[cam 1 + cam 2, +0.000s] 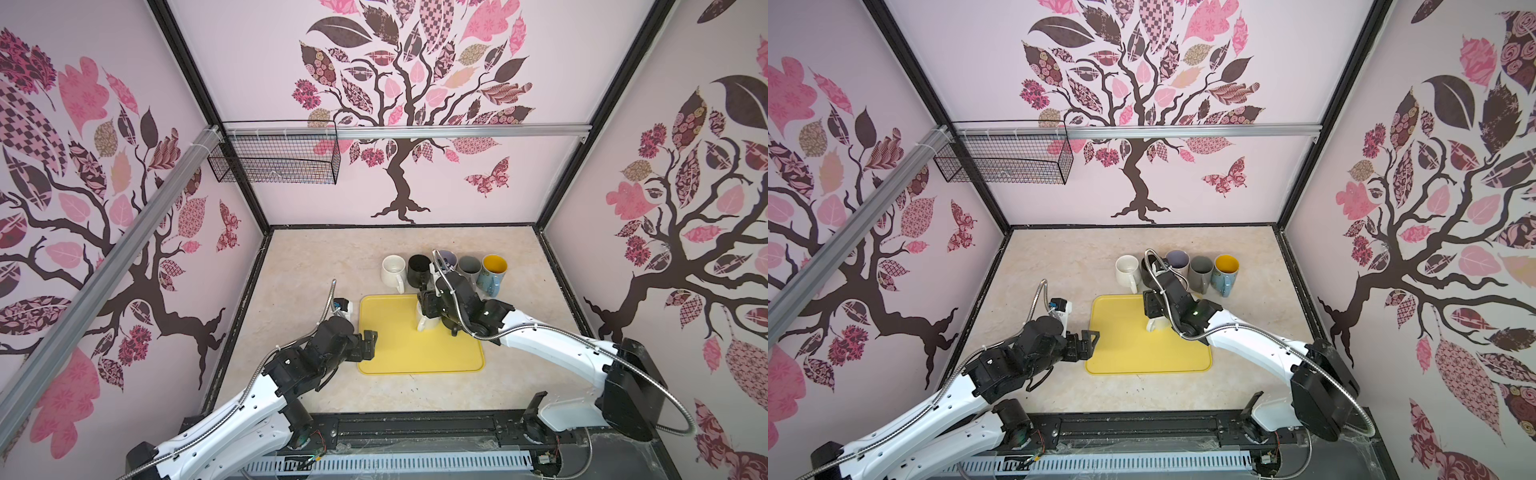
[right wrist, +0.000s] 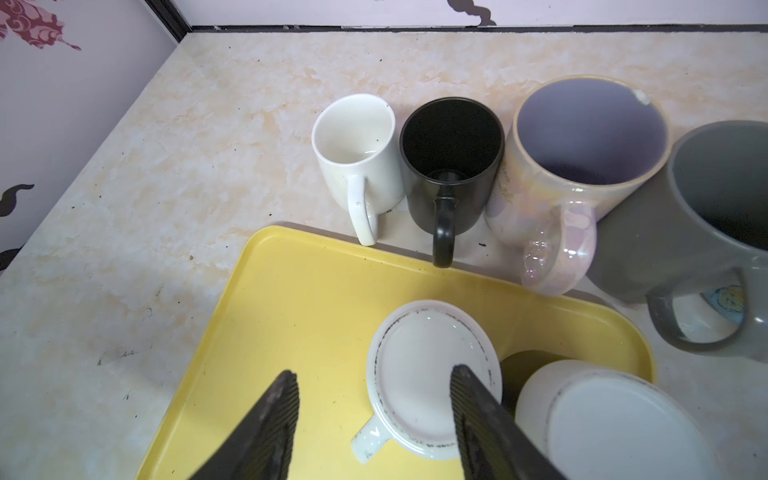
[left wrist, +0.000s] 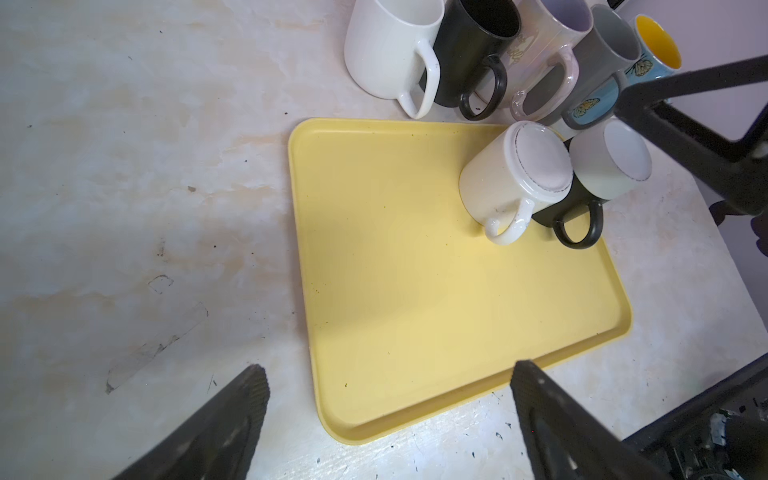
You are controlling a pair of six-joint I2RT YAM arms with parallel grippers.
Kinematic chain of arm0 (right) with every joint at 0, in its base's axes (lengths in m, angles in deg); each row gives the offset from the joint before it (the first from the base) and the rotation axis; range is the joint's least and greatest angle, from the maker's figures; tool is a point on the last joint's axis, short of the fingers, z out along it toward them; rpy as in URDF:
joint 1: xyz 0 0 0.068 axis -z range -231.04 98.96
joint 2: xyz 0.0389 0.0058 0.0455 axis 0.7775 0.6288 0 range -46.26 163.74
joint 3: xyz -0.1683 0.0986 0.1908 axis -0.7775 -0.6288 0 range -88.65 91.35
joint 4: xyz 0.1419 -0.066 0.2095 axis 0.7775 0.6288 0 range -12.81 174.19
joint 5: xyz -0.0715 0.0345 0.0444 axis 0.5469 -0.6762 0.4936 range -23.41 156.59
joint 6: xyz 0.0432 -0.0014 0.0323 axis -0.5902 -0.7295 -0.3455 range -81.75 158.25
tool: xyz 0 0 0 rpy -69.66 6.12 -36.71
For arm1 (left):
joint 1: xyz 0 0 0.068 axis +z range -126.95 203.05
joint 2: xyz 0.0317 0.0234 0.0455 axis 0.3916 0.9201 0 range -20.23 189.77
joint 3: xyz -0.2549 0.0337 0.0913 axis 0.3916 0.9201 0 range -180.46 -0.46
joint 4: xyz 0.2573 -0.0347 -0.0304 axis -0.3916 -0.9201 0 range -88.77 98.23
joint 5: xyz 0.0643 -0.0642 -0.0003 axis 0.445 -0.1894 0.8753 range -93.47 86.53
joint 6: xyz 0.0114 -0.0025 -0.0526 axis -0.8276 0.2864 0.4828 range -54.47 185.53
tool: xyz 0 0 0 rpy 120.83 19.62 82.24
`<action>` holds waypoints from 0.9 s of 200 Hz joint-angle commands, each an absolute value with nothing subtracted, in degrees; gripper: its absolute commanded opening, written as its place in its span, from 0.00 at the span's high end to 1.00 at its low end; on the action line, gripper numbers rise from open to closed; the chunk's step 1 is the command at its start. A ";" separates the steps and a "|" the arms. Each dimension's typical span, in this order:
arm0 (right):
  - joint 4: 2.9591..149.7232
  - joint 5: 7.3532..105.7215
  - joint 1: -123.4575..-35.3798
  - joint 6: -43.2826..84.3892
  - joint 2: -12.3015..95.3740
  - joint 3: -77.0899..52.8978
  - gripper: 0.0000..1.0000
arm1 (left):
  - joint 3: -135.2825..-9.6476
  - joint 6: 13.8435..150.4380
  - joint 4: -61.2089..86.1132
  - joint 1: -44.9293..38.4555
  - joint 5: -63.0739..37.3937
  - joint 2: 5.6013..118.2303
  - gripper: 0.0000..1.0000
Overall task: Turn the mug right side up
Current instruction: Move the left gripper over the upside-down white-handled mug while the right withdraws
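Robot test cell: tree-print wallpaper (image 1: 399, 104) is covering panel walls, an aluminium rail (image 1: 457, 132) is crossing them, left arm (image 1: 232, 419) and right arm (image 1: 557, 345) are sitting on a black base track (image 1: 415, 428).

Two mugs (image 3: 515, 174) on tray (image 3: 415, 311), far right corner; mug row (image 3: 469, 54) behind tray.

Overhead pair, wrist close-ups, tray (image 1: 415, 353) shared

Illegible gold script on pearly mug (image 3: 540, 62)
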State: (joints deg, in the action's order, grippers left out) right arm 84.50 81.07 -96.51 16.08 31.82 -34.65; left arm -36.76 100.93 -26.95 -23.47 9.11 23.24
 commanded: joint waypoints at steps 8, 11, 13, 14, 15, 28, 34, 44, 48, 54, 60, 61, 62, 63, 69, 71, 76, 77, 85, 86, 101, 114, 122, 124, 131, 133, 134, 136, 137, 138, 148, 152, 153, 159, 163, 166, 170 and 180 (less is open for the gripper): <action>82.56 83.11 -96.71 17.77 29.67 -34.47 0.39 | -37.02 99.30 -24.74 -23.36 8.29 24.10 0.07; 82.43 83.07 -96.71 17.77 29.60 -34.62 0.39 | -37.03 99.21 -24.61 -23.35 8.16 24.28 0.07; 82.33 82.99 -96.73 17.77 29.48 -34.73 0.39 | -37.09 99.20 -24.63 -23.35 8.07 24.36 0.07; 82.26 82.92 -96.74 17.77 29.44 -34.75 0.39 | -37.10 99.20 -24.63 -23.35 8.06 24.35 0.07; 82.14 82.89 -96.74 17.73 29.48 -34.81 0.39 | -37.15 99.24 -24.55 -23.35 8.01 24.39 0.07; 80.84 81.76 -96.74 18.20 29.17 -36.00 0.39 | -37.50 99.19 -24.77 -23.44 7.87 25.05 0.07; 80.42 81.56 -96.68 18.15 29.10 -36.29 0.39 | -37.60 99.16 -24.90 -23.47 7.87 25.10 0.07; 80.29 81.21 -96.73 18.14 29.25 -36.40 0.39 | -37.56 99.34 -24.93 -23.52 7.80 25.20 0.08; 80.37 81.10 -96.73 18.13 29.32 -36.44 0.39 | -37.55 99.37 -24.82 -23.56 7.66 25.13 0.08; 80.40 81.16 -96.74 18.04 29.40 -36.50 0.39 | -37.48 99.57 -24.81 -23.61 7.53 25.10 0.08; 80.41 81.36 -96.69 18.04 29.32 -36.54 0.39 | -37.47 99.62 -24.86 -23.78 7.60 25.26 0.08; 80.47 81.40 -96.67 17.99 29.32 -36.58 0.39 | -37.47 99.63 -24.84 -23.83 7.60 25.23 0.08; 80.46 81.42 -96.66 17.97 29.32 -36.60 0.39 | -37.47 99.63 -24.83 -23.86 7.60 25.22 0.08; 80.49 81.43 -96.70 18.01 29.28 -36.65 0.39 | -37.42 99.63 -24.82 -23.87 7.60 25.26 0.08; 80.47 81.47 -96.74 18.03 29.09 -36.77 0.39 | -37.38 99.73 -24.88 -24.02 7.69 25.34 0.08; 80.41 81.45 -96.72 18.04 29.06 -36.85 0.39 | -37.38 99.81 -24.92 -24.09 7.69 25.38 0.08; 80.20 81.49 -96.72 18.04 28.82 -37.05 0.39 | -37.46 99.84 -25.04 -24.18 7.78 25.43 0.08; 80.19 81.47 -96.73 17.99 28.77 -37.10 0.39 | -37.46 99.87 -25.10 -24.21 7.82 25.45 0.08; 79.85 81.37 -96.74 18.13 28.34 -37.47 0.38 | -37.47 100.05 -25.08 -24.38 7.87 25.76 0.08; 79.84 81.41 -96.74 18.13 28.35 -37.48 0.38 | -37.51 100.06 -25.08 -24.44 7.87 25.88 0.08; 79.74 81.89 -96.73 18.21 27.85 -37.84 0.38 | -37.58 100.47 -25.03 -25.16 8.00 26.71 0.08; 79.65 82.40 -96.68 18.22 27.49 -38.07 0.38 | -37.98 100.82 -24.82 -26.63 8.95 27.85 0.09; 79.57 82.66 -96.74 18.25 27.30 -38.13 0.38 | -38.31 101.17 -24.73 -28.02 10.24 28.74 0.09; 79.57 82.74 -96.74 18.22 27.26 -38.25 0.38 | -38.38 101.25 -24.66 -28.41 10.55 28.95 0.09; 79.51 82.76 -96.68 18.21 27.29 -38.24 0.38 | -38.81 101.39 -24.47 -29.59 11.51 29.91 0.10; 79.48 82.83 -96.73 18.21 27.34 -38.21 0.38 | -38.92 101.39 -24.47 -29.90 11.81 30.23 0.10; 79.52 82.84 -96.73 18.17 27.32 -38.21 0.38 | -39.03 101.39 -24.46 -30.10 11.91 30.31 0.11; 79.60 82.85 -96.74 18.20 27.33 -38.20 0.38 | -39.18 101.48 -24.44 -30.42 12.22 30.62 0.11; 79.58 82.85 -96.74 18.16 27.36 -38.20 0.38 | -39.24 101.53 -24.45 -30.49 12.33 30.82 0.11; 79.57 82.89 -96.74 18.15 27.37 -38.20 0.38 | -39.28 101.50 -24.46 -30.70 12.38 30.91 0.11; 79.61 83.27 -96.74 17.67 27.56 -38.16 0.38 | -40.05 101.62 -24.23 -31.68 12.63 32.48 0.14; 79.68 83.44 -96.58 17.46 27.65 -38.13 0.38 | -40.31 101.62 -23.91 -31.93 12.58 33.03 0.16; 79.66 83.49 -96.62 17.40 27.65 -38.12 0.38 | -40.38 101.59 -23.83 -32.03 12.55 33.21 0.16; 79.80 83.70 -96.48 16.94 27.73 -38.11 0.39 | -40.67 101.47 -23.48 -32.35 12.68 34.06 0.17; 79.78 83.66 -96.36 16.68 27.74 -38.05 0.39 | -40.86 101.32 -23.29 -32.56 12.57 34.47 0.18; 79.82 83.64 -96.34 16.57 27.74 -38.03 0.39 | -41.01 101.13 -23.04 -32.62 12.60 34.86 0.19; 79.83 83.67 -96.21 16.40 27.74 -38.02 0.39 | -41.13 101.01 -22.70 -32.67 12.42 35.26 0.20; 79.84 83.64 -95.83 16.11 27.74 -38.14 0.39 | -41.61 100.20 -21.86 -32.67 11.94 36.48 0.24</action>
State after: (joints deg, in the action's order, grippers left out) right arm 80.55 82.29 -96.36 17.04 29.85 -38.85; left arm -37.74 101.26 -24.76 -32.23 10.79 34.78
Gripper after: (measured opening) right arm 0.612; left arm 0.795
